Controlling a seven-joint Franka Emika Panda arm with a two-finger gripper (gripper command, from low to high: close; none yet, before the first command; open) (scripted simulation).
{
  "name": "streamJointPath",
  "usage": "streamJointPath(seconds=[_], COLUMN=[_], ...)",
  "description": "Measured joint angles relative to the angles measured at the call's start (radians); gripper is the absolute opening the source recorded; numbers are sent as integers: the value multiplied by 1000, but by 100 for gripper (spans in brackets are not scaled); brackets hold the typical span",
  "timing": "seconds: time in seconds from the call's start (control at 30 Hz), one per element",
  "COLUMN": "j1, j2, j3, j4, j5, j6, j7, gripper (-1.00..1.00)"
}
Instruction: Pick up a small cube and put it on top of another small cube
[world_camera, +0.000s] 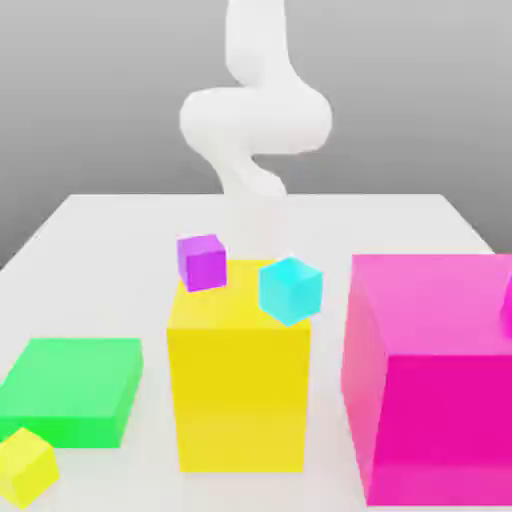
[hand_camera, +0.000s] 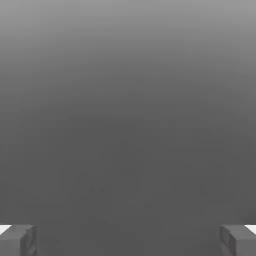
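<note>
The two-finger metal pincer (hand_camera: 128, 241) is spread wide and empty; its direction to the small plain bright-yellow cube (world_camera: 27, 468) is unclear.

I see a simulated tabletop test scene, a bare robot workspace rather than a furnished room. Evidence: a plain white table (world_camera: 256, 225) against a smooth grey backdrop (world_camera: 400, 90); a white robot arm (world_camera: 255, 120) at its far side; flat-coloured blocks, namely a green slab (world_camera: 75, 380), a tall yellow block (world_camera: 240, 400), a large magenta block (world_camera: 440, 420), and small purple (world_camera: 202, 263), cyan (world_camera: 290, 291) and yellow cubes (world_camera: 27, 468).
</note>
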Motion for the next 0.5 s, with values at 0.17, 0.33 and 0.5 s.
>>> streamJointPath(seconds=[0.17, 0.33, 0.5], j1=[-29, -56, -86], j2=[186, 367, 548], j3=[-56, -115, -172], j4=[3, 6, 9], j5=[7, 25, 58], j6=[53, 105, 156], j7=[-6, -22, -48], gripper=[0, 0, 0])
